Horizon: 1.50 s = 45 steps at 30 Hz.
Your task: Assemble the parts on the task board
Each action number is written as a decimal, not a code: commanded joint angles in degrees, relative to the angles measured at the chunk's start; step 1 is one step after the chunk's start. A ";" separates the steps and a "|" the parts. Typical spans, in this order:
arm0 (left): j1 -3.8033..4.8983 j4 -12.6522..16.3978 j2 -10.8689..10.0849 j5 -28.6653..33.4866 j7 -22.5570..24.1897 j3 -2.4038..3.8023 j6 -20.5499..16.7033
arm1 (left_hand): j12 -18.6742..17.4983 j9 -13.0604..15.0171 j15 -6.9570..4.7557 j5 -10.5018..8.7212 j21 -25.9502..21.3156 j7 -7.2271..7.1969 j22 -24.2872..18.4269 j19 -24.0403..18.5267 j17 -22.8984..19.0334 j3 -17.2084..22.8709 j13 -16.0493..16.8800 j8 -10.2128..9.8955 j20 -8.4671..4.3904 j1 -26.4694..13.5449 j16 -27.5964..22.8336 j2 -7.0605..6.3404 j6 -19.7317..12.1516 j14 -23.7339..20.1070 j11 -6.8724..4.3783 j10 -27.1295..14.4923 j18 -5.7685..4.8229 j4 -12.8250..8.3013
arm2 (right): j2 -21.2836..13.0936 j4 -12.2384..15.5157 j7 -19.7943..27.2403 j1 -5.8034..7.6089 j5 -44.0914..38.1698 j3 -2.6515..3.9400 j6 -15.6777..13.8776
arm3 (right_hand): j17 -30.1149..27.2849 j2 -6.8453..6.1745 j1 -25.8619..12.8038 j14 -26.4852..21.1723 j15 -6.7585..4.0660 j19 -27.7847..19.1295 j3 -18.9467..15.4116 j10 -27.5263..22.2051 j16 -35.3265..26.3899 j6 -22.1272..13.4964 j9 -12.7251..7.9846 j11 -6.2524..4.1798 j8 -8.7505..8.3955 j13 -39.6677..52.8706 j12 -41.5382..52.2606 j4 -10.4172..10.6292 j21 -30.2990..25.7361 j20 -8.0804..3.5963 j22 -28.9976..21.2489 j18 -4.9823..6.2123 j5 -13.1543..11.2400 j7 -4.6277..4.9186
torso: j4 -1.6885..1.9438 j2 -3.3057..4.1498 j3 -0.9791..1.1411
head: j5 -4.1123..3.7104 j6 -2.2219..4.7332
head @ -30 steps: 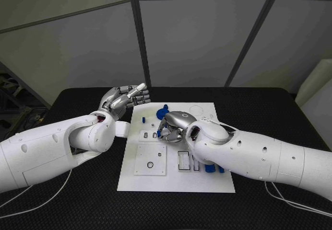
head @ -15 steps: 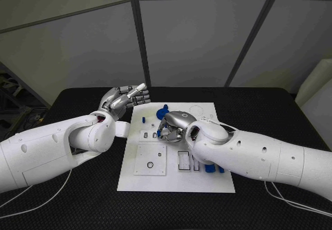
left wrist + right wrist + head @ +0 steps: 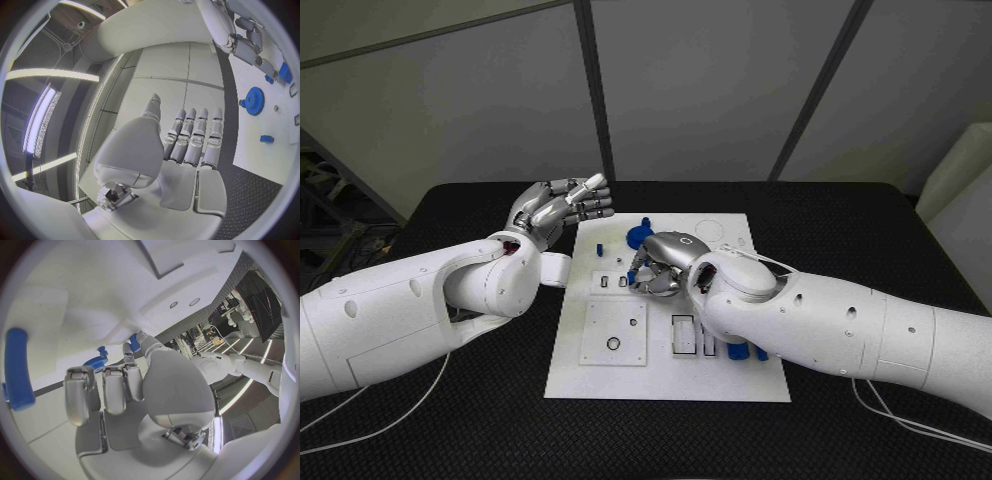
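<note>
Your left hand (image 3: 564, 207) hovers off the task board's (image 3: 668, 380) far-left corner, fingers straight and apart, holding nothing. Your right hand (image 3: 661, 267) sits low over the board's middle, fingers curled down — whether they grip a part, you cannot tell. A blue gear (image 3: 636, 237) stands just beyond it.
</note>
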 commanded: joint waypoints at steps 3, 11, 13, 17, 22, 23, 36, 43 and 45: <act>0.11 0.05 0.04 -0.34 0.20 0.06 0.69 | -0.19 -0.09 0.01 0.13 -0.10 2.17 -0.06 0.17 -0.09 -0.01 -0.03 -0.33 -0.15 -0.19 -0.27 0.20 -0.03 -0.22 0.19 -0.04 2.69 -0.24 | -0.01 -0.02 -0.34 -0.04 -0.53 -0.10 0.76 | 5.65 -0.46 -0.53 3.92 0.54 5.93 -0.26 -0.19 -0.26 -0.94 -0.13 0.73 -0.44 6.33 -0.57 0.01 0.16 0.31 15.10 -0.86 -0.15 0.25 | -0.04 0.01 0.00 | 0.02 -0.11; 0.11 0.03 0.06 -0.34 0.19 0.06 0.71 | -0.19 -0.09 0.01 0.13 -0.10 2.17 -0.06 0.17 -0.09 -0.01 -0.03 -0.33 -0.15 -0.19 -0.27 0.20 -0.03 -0.22 0.19 -0.04 2.69 -0.24 | 0.00 0.03 -0.37 -0.04 -0.54 -0.11 0.67 | 5.57 -0.67 -0.95 3.90 0.69 5.93 -0.38 -0.30 -0.32 -1.51 -0.15 0.90 -0.44 6.21 -0.75 0.14 0.16 0.46 15.10 -0.86 -0.72 0.42 | -0.03 0.00 0.01 | -0.01 -0.16; 0.11 0.03 0.04 -0.34 0.18 0.06 0.70 | -0.19 -0.09 0.01 0.13 -0.10 2.17 -0.06 0.17 -0.09 -0.01 -0.03 -0.33 -0.15 -0.19 -0.27 0.20 -0.03 -0.22 0.19 -0.04 2.69 -0.24 | 0.00 0.04 -0.39 -0.04 -0.55 -0.11 0.64 | 5.48 -0.83 -1.21 3.88 0.76 5.93 -0.48 -0.37 -0.38 -1.82 -0.16 0.98 -0.44 6.13 -0.87 0.23 0.16 0.53 15.10 -0.86 -0.85 0.51 | -0.02 0.02 0.01 | -0.02 -0.18; 0.11 0.04 0.02 -0.34 0.18 0.06 0.69 | -0.19 -0.09 0.01 0.13 -0.10 2.17 -0.06 0.17 -0.09 -0.01 -0.03 -0.33 -0.15 -0.19 -0.27 0.20 -0.03 -0.22 0.19 -0.04 2.69 -0.24 | 0.01 0.06 -0.37 -0.04 -0.55 -0.11 0.61 | 5.36 -1.05 -1.51 3.85 0.84 5.93 -0.63 -0.44 -0.45 -2.16 -0.17 1.06 -0.43 6.05 -0.98 0.34 0.16 0.61 15.10 -0.86 -0.99 0.60 | -0.02 -0.01 -0.01 | -0.03 -0.17; 0.11 0.05 -0.01 -0.34 0.17 0.06 0.68 | -0.19 -0.09 0.01 0.13 -0.10 2.17 -0.06 0.17 -0.09 -0.01 -0.03 -0.33 -0.15 -0.19 -0.27 0.20 -0.03 -0.22 0.19 -0.04 2.69 -0.24 | 0.04 0.09 -0.34 -0.04 -0.55 -0.11 0.42 | 5.16 -1.51 -2.20 3.81 0.96 5.93 -1.01 -0.59 -0.59 -2.72 -0.16 1.19 -0.40 5.87 -1.23 0.65 0.16 0.75 15.10 -0.86 -1.31 0.72 | -0.02 0.00 0.01 | -0.03 -0.15; 0.11 0.05 -0.01 -0.34 0.17 0.06 0.68 | -0.19 -0.09 0.01 0.13 -0.10 2.17 -0.06 0.17 -0.09 -0.01 -0.03 -0.33 -0.15 -0.19 -0.27 0.20 -0.03 -0.22 0.19 -0.04 2.69 -0.24 | 0.04 0.09 -0.35 -0.04 -0.55 -0.11 0.35 | 5.15 -1.59 -2.40 3.80 0.99 5.93 -1.12 -0.59 -0.60 -2.83 -0.15 1.22 -0.38 5.87 -1.24 0.77 0.16 0.78 15.10 -0.86 -1.59 0.75 | -0.02 0.00 0.01 | -0.03 -0.15; 0.11 0.01 -0.03 -0.34 0.14 0.06 0.71 | -0.19 -0.09 0.01 0.13 -0.10 2.17 -0.06 0.17 -0.09 -0.01 -0.03 -0.33 -0.15 -0.19 -0.27 0.20 -0.03 -0.22 0.19 -0.04 2.69 -0.24 | -0.06 0.32 -0.73 -0.04 -0.55 -0.11 -2.19 | 4.46 -3.10 -4.07 3.65 1.44 5.93 -3.14 -1.53 -1.09 -6.98 -0.26 1.80 -0.47 4.86 -2.65 2.71 0.16 1.22 15.10 -0.86 -6.45 1.34 | -0.05 -0.01 0.03 | 0.08 -0.27; 0.11 -0.03 -0.02 -0.34 0.11 0.06 0.72 | -0.19 -0.09 0.01 0.13 -0.10 2.17 -0.06 0.17 -0.09 -0.01 -0.03 -0.33 -0.15 -0.19 -0.27 0.20 -0.03 -0.22 0.19 -0.04 2.69 -0.24 | -0.40 0.91 -0.47 -0.04 -0.56 -0.11 -4.37 | 4.20 -3.39 -4.03 3.59 1.53 5.93 -3.34 -1.85 -1.25 -7.76 -0.29 1.93 -0.46 4.51 -3.13 3.10 0.16 1.31 15.10 -0.86 -6.47 1.48 | -0.04 0.00 0.04 | 0.09 -0.22; 0.11 -0.05 -0.02 -0.34 0.09 0.06 0.73 | -0.25 -0.09 0.01 0.13 -0.12 2.16 -0.09 0.17 -0.09 -0.07 -0.03 -0.38 -0.15 -0.23 -0.26 0.22 -0.03 -0.25 0.19 -0.05 2.69 -0.30 | -0.61 1.18 -0.28 -0.04 -0.57 -0.11 -5.16 | 4.19 -3.39 -4.01 3.59 1.54 5.93 -3.34 -1.86 -1.26 -7.77 -0.29 1.93 -0.46 4.50 -3.13 3.10 0.16 1.31 15.10 -0.86 -6.46 1.48 | -0.02 -0.01 0.05 | 0.09 -0.17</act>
